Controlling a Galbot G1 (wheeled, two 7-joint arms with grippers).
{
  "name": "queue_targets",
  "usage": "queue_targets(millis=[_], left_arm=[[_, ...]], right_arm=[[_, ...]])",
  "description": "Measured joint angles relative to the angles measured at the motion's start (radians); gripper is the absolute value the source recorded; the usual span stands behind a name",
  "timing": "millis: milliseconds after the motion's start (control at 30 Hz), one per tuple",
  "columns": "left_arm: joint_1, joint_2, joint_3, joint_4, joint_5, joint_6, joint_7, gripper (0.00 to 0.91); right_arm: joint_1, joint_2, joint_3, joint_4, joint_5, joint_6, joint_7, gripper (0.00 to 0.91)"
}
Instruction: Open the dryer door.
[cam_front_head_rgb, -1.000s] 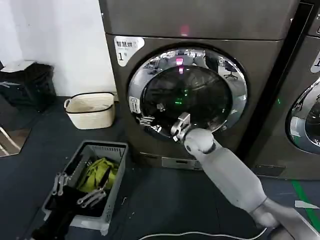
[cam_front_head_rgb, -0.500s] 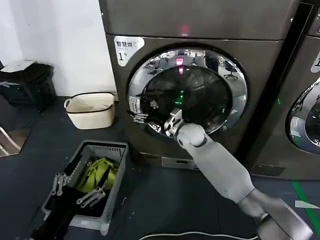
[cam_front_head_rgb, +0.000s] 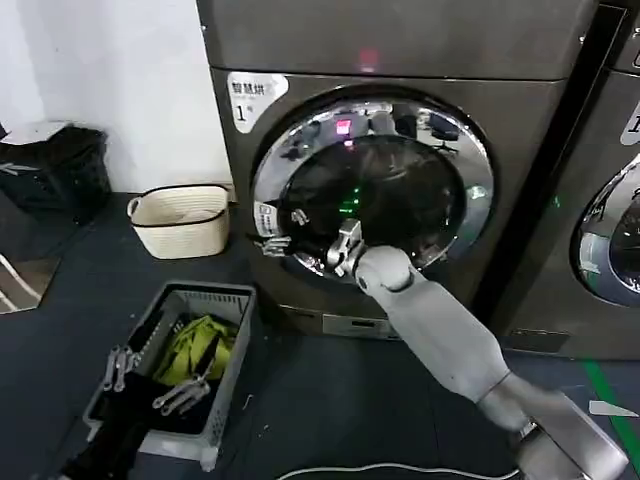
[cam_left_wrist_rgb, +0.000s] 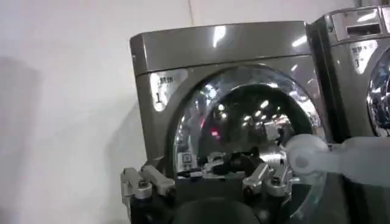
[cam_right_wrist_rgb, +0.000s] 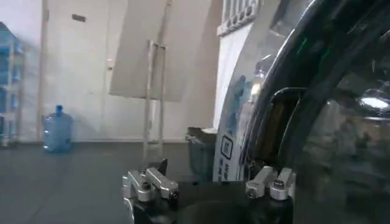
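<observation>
The dryer (cam_front_head_rgb: 400, 40) is a dark grey machine with a white "1" sticker. Its door (cam_front_head_rgb: 470, 190) is a chrome ring around dark glass. My right gripper (cam_front_head_rgb: 285, 245) reaches across the door's lower part to its left edge, just below the small door sticker. In the right wrist view this gripper (cam_right_wrist_rgb: 207, 181) is open, with one finger (cam_right_wrist_rgb: 268, 181) against the door's (cam_right_wrist_rgb: 317, 109) rim and a dark gap showing behind that rim. My left gripper (cam_front_head_rgb: 150, 380) hangs open over the grey basket. In its own view the left gripper (cam_left_wrist_rgb: 204, 182) faces the dryer (cam_left_wrist_rgb: 231, 49).
A grey basket (cam_front_head_rgb: 228, 298) with green cloth sits on the floor at front left, and a cream basket (cam_front_head_rgb: 180, 218) stands by the wall. A second machine (cam_front_head_rgb: 610, 240) stands to the right. A white cable (cam_front_head_rgb: 400, 468) lies on the dark floor.
My right arm has slid left along the door's lower part to its left edge. The chrome ring and its reflections have shifted slightly left, as if the door has swung out a little.
</observation>
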Motion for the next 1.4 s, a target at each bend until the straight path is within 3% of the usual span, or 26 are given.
queue_targets(millis=[300,900,1400], left_arm=[[-0.060,0.057,-0.005,0.039,-0.027,0.032,0.001,0.907],[-0.245,0.225,0.019,0.135,-0.107,0.090,-0.007,0.907],[-0.347,0.353,0.024,0.226,-0.160,0.089,0.024,0.907]], right_arm=[[-0.009,-0.117,-0.009,0.101,0.101,-0.009,-0.151,0.907],[-0.063,-0.298,-0.002,0.287,0.208,0.002,-0.436,0.907],[-0.162,-0.423,0.096,0.382,0.241,0.014,-0.680,0.907]])
